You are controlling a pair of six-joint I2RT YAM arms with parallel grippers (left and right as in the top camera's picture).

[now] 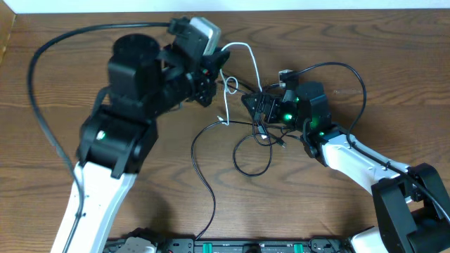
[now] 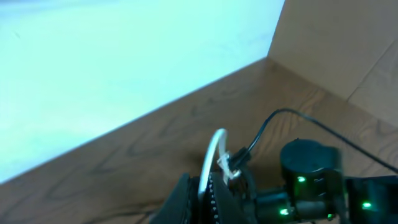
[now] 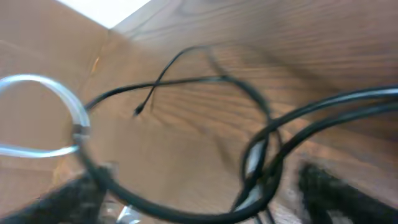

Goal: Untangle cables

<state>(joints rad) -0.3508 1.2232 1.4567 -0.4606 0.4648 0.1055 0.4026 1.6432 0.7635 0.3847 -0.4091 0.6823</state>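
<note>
White cable sits pinched in the closed left gripper, trailing rightward to where black cable loops lie directly under the wide-spread right gripper, the nearer arm for them.

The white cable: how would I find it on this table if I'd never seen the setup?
On the wooden table, find the bulky black left arm; its left gripper pinches a cord near the middle. From there the white cable arches over toward the right gripper. It is the only pale cord: the black cable tangled with it is dark.
</note>
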